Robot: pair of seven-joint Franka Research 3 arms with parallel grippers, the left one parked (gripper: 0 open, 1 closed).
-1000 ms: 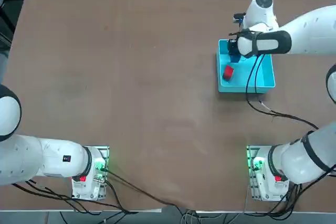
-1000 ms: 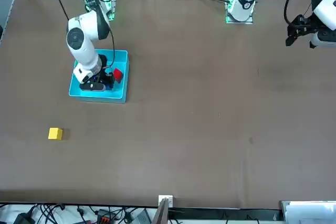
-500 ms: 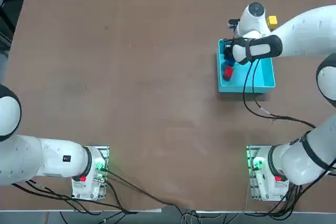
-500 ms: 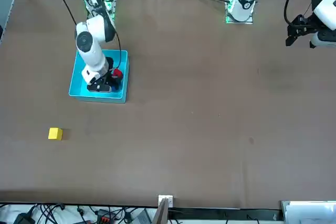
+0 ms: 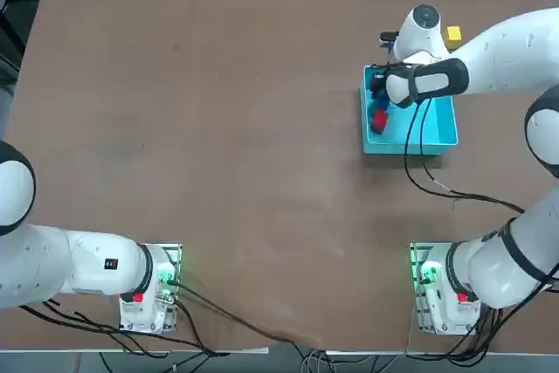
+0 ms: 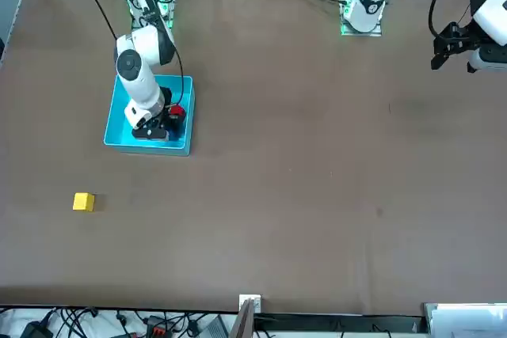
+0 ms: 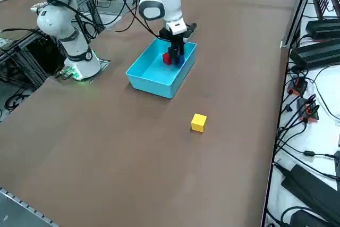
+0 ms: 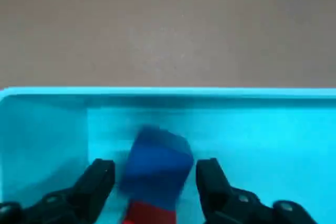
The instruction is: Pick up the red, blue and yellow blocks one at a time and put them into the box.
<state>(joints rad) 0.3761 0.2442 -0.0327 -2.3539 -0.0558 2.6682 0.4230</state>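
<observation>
The light cyan box [image 5: 442, 125] stands at the table's far right, with my right gripper [image 5: 380, 94] lowered into it on its left side. In the wrist view the gripper [image 8: 156, 165] is open. The blue block [image 8: 157, 161] sits between the fingers with a gap on each side. It rests against or on the red block [image 8: 151, 215]; I cannot tell which. The red block [image 5: 378, 120] also shows beside the gripper from overhead. The yellow block [image 5: 452, 36] lies on the table beyond the box, apart from it [image 7: 198, 122].
The right arm's cable [image 5: 421, 155] hangs over the box's near wall. Power strips and cables [image 7: 313, 51] lie past the table's far edge. Bare brown tabletop surrounds the box [image 6: 127, 137] and the yellow block [image 6: 83, 202].
The gripper moved only slightly, staying in the box beside the red block. Its fingers then spread off the blue block, which now sits loose in the box.
</observation>
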